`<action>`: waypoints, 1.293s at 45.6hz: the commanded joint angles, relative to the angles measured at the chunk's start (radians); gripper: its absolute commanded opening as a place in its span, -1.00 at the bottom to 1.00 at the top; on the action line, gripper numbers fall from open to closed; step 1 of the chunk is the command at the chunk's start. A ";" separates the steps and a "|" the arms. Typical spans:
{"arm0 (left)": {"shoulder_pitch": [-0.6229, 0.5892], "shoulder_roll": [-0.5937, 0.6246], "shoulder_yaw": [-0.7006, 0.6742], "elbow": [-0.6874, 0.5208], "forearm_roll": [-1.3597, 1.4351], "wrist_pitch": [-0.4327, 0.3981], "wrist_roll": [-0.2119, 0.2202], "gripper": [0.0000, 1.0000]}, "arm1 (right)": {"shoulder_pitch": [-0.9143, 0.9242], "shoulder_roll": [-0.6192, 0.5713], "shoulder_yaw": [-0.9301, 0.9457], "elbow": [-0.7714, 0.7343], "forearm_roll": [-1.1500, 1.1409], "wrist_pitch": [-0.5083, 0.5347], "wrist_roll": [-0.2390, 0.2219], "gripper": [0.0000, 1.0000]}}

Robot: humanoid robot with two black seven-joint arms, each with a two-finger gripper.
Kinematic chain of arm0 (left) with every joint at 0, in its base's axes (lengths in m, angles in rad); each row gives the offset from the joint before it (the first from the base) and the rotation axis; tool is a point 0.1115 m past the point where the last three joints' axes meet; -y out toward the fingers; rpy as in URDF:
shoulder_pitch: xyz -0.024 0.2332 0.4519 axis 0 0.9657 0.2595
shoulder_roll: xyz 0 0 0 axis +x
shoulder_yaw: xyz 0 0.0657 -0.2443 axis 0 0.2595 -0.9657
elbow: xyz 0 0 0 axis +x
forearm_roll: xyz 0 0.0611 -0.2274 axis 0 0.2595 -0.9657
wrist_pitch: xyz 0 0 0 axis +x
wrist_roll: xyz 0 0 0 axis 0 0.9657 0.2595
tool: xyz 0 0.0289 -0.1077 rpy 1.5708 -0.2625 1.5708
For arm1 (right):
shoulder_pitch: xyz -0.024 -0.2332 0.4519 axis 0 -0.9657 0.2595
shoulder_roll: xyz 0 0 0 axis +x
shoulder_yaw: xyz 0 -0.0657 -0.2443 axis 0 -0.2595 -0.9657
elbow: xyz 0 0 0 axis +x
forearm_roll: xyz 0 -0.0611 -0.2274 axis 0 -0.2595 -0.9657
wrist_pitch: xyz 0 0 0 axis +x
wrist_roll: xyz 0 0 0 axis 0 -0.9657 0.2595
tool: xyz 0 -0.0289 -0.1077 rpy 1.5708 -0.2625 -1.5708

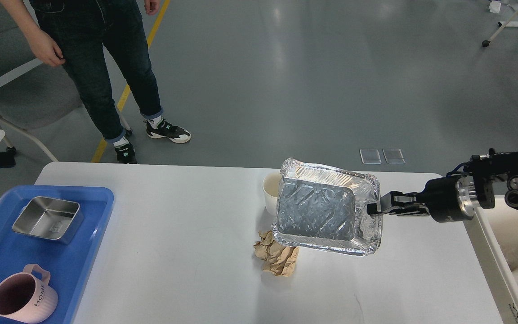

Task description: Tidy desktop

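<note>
A: The large white rectangular tabletop (pixel 173 270) with rounded corners fills the lower half of the view, and it's not tidy yet. The right claw (pixel 375 208) is clamped on the right rim of a crinkled silver foil tray (pixel 322 211), holding it tilted up off the surface.

B: So that's the step in hand, I'd say: clearing the foil tray. Beneath it sits a crumpled brown paper wad (pixel 277 256), and a white paper cup (pixel 270 192) stands just behind the tray's left edge.

A: The cream bin (pixel 493 252) is at the right edge, near the arm. Next move likely calls for swinging the tray right, over that rim, then letting go.

B: Left claw? Not in view. On the left, a blue plastic tray (pixel 92 211) carries a steel square dish (pixel 47 219) and a pink mug (pixel 23 300).
</note>
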 commanded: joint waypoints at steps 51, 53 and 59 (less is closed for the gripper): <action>-0.566 -1.328 0.102 0.801 0.486 -0.142 0.603 0.98 | -0.053 0.048 -0.046 -0.021 -0.033 0.008 0.000 -1.00; -0.574 -1.366 0.102 0.833 0.493 -0.140 0.603 0.98 | -0.053 0.059 -0.054 -0.021 -0.033 0.008 0.000 -1.00; -0.606 -1.446 0.120 0.910 0.500 -0.137 0.602 0.97 | -0.054 0.066 -0.057 -0.021 -0.033 0.008 0.000 -1.00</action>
